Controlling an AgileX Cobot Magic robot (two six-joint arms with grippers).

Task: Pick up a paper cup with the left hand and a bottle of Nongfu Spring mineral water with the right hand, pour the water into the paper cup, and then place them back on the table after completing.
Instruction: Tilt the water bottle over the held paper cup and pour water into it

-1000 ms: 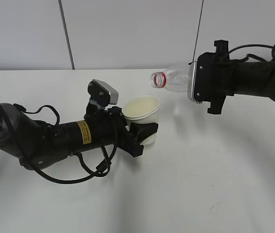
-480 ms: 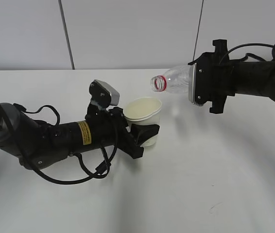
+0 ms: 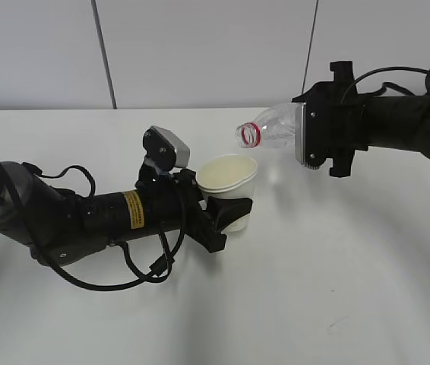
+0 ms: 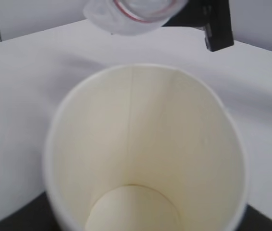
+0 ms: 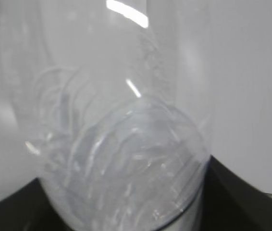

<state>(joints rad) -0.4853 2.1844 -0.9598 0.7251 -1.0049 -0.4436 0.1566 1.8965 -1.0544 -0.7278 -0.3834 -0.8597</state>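
My left gripper [image 3: 226, 209], on the arm with the yellow sticker, is shut on a white paper cup [image 3: 230, 190] and holds it upright just above the table [image 3: 314, 289]. In the left wrist view the cup [image 4: 141, 154] fills the frame, and its inside looks dry. My right gripper [image 3: 317, 137] is shut on a clear bottle [image 3: 272, 129], tilted on its side with its open, red-ringed mouth [image 3: 248, 135] above and slightly right of the cup rim. The mouth also shows at the top of the left wrist view [image 4: 136, 12]. The bottle [image 5: 117, 144] fills the right wrist view. No water stream is visible.
Loose black cables [image 3: 147, 262] hang from the left arm onto the white table. A grey wall with vertical seams [image 3: 105, 53] stands behind.
The left gripper has moved the cup slightly right. The bottle has tipped a little more, with its mouth lower and its body higher.
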